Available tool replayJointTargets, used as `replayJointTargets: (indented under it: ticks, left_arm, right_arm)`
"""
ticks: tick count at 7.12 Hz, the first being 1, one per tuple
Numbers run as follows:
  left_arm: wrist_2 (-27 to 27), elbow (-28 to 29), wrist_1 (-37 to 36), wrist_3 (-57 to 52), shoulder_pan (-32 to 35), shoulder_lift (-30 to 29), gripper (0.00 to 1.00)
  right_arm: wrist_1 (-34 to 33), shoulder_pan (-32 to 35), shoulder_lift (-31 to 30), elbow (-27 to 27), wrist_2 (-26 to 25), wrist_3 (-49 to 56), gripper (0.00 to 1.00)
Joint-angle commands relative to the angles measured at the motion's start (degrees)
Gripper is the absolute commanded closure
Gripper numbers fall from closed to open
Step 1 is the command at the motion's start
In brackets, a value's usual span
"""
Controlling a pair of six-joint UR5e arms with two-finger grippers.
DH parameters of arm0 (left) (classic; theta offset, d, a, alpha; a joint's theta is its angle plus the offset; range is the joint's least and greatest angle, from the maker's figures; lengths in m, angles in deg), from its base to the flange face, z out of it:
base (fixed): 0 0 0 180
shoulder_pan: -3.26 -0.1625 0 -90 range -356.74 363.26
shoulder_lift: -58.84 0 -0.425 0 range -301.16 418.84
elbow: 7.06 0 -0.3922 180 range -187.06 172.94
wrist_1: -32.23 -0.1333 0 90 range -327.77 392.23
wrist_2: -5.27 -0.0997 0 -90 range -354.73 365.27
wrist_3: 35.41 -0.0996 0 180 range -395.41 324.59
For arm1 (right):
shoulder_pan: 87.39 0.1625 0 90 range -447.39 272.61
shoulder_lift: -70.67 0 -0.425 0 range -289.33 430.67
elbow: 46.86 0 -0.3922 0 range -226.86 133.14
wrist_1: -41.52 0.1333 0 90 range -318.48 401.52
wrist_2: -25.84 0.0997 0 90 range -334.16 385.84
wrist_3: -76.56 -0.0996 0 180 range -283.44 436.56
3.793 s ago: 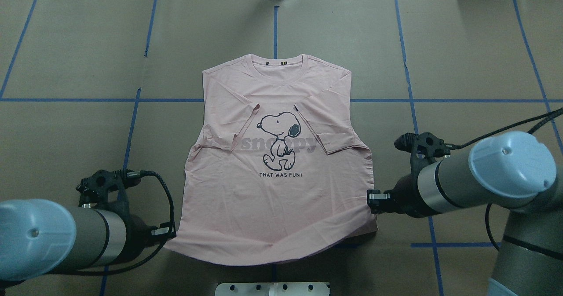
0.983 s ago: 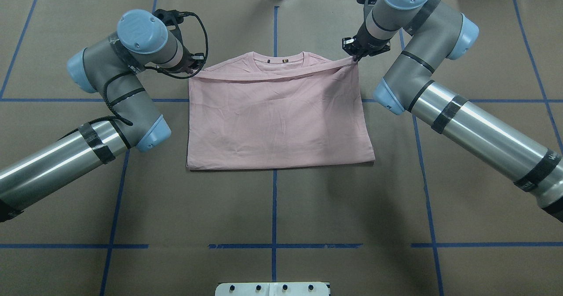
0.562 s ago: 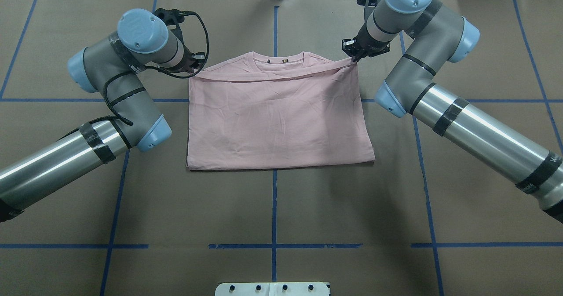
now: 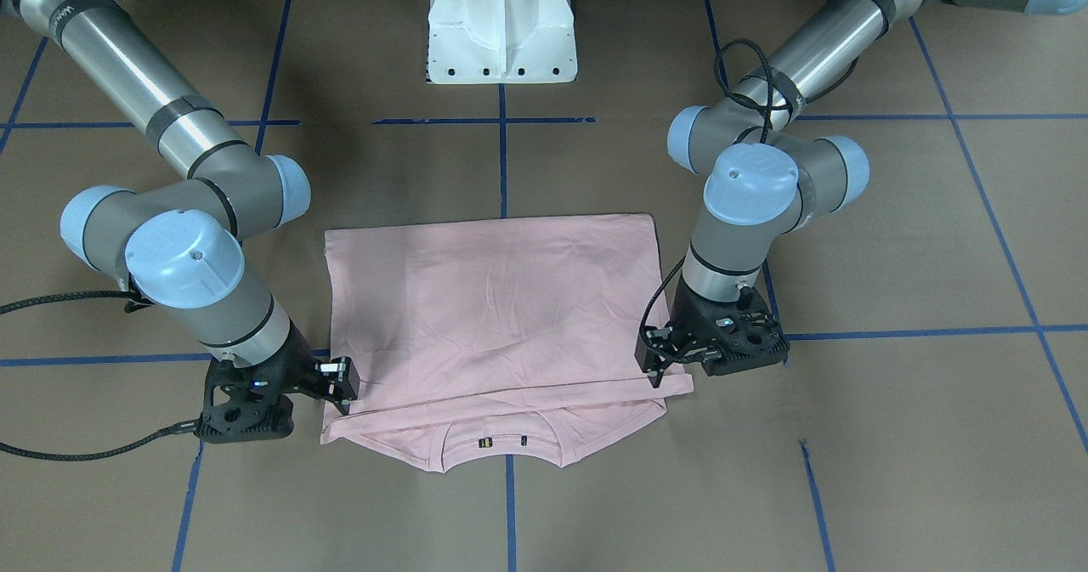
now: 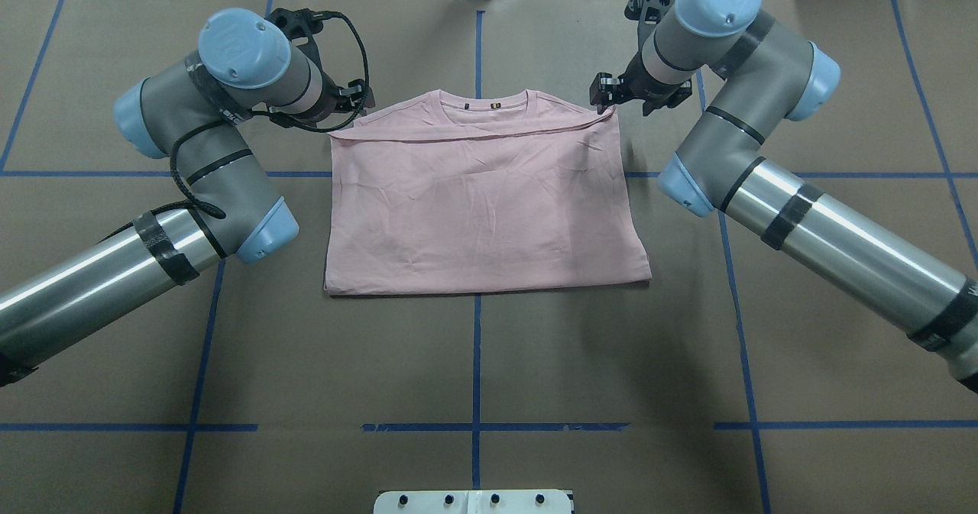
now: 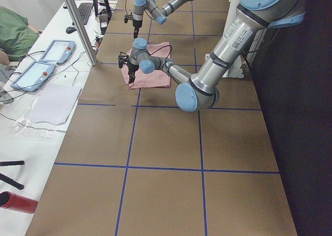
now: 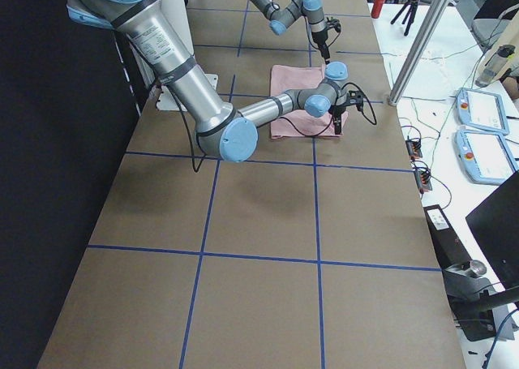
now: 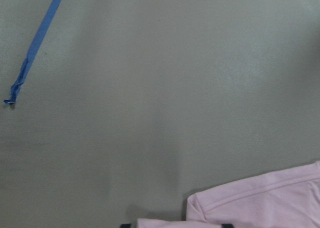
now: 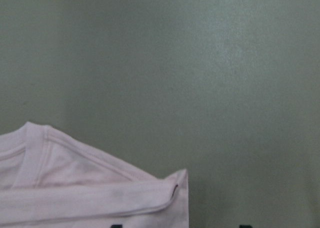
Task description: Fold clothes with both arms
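we see the silver-grey left arm (image 5: 206, 170) and right arm (image 5: 733, 155), both with light blue joint caps, stretched far across the brown paper-covered table (image 5: 474, 361), elbows bent outward and wrists turned down. the black left gripper (image 5: 357, 103) and black right gripper (image 5: 600, 94) hover at the far corners of the pale pink t-shirt (image 5: 481, 208), fingers apart and clamping nothing. the shirt lies mid-table, folded hem-to-shoulders with its plain side up. its ribbed collar (image 5: 483, 105) points away from the robot and its long axis runs left to right.

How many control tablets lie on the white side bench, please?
2: one tablet near the keyboard, the other tablet beside it, nearer the camera. More may be out of frame.
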Motion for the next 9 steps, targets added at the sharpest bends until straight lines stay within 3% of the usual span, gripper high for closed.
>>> replayJointTargets:
  ticks: [1,3,4,6,9]
  left_arm:
    - [1.5,-7.7,-2.2,0.4,0.0,2.2,0.00]
    - [1.5,-12.8,-7.1,0.5,-0.2,2.7,0.00]
    - [1.5,-13.3,-7.1,1.2,-0.3,2.7,0.00]
    - [1.5,-14.1,-7.1,2.9,-0.7,2.9,0.00]
    - [1.4,-15.4,-6.9,4.1,-1.3,4.2,0.00]
  right_arm:
    - [-0.2,-3.3,-9.0,10.6,2.4,-9.3,0.00]
    - [-0.6,-6.4,-15.8,19.3,2.4,-16.5,0.00]
    - [-4.8,-7.9,-16.4,22.4,2.0,-17.0,0.00]
    - [-6.5,-11.5,-16.6,22.9,-1.0,-17.0,0.00]
    - [-7.2,-12.7,-17.6,23.2,-0.6,-17.4,0.00]
